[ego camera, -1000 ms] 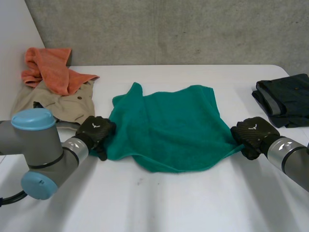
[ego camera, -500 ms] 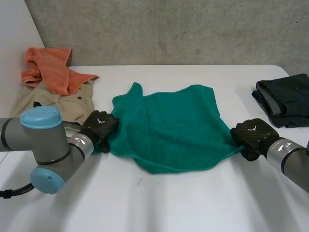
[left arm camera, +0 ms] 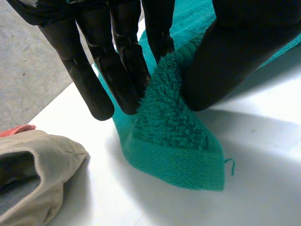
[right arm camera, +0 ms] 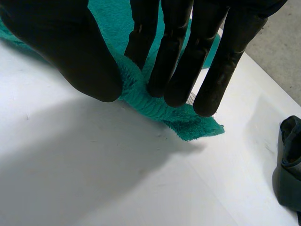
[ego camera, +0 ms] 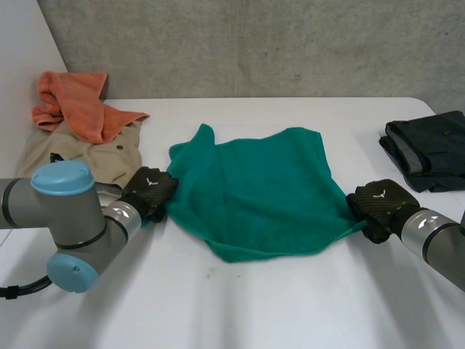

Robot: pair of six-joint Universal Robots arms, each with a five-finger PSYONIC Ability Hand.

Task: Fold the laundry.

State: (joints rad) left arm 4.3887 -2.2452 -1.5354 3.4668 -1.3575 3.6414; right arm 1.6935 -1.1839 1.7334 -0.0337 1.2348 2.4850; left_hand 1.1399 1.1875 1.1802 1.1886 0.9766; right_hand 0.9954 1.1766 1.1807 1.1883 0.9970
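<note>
- Head view: the green towel (ego camera: 254, 189) lies spread at the middle of the bench (ego camera: 254, 313), rumpled at its far edge and with no fold in it yet.
- By my reading the task is at an early step. Both near corners are gripped, and the fold itself is not yet made.
- At 10 o'clock an orange cloth (ego camera: 76, 102) lies heaped on a beige garment (ego camera: 91, 156), both unfolded. At 2 o'clock dark clothes (ego camera: 429, 145) sit in what looks like a folded stack.
- The left hand (ego camera: 149, 193) is at the towel's 8 o'clock corner and the right hand (ego camera: 378, 206) at its 4 o'clock corner. Both are low at the bench, their forearms reaching in from the left and right sides.
- Left wrist view: the left hand (left arm camera: 120, 61) points more level than down over the bench (left arm camera: 268, 183). Its straight fingers and thumb are clamped on the towel (left arm camera: 174, 136) just above the corner, which lies flat on the bench beyond the fingertips.
- The beige garment (left arm camera: 33, 174) lies near that corner, apart from it.
- Right wrist view: the right hand (right arm camera: 181, 47) also points more level than down. Its thumb and fingers are closed on the towel (right arm camera: 188, 120) at its edge, and the corner tip pokes out past the fingertips onto the bench (right arm camera: 94, 179).
- The dark clothes (right arm camera: 289, 165) lie well off beyond that tip.
</note>
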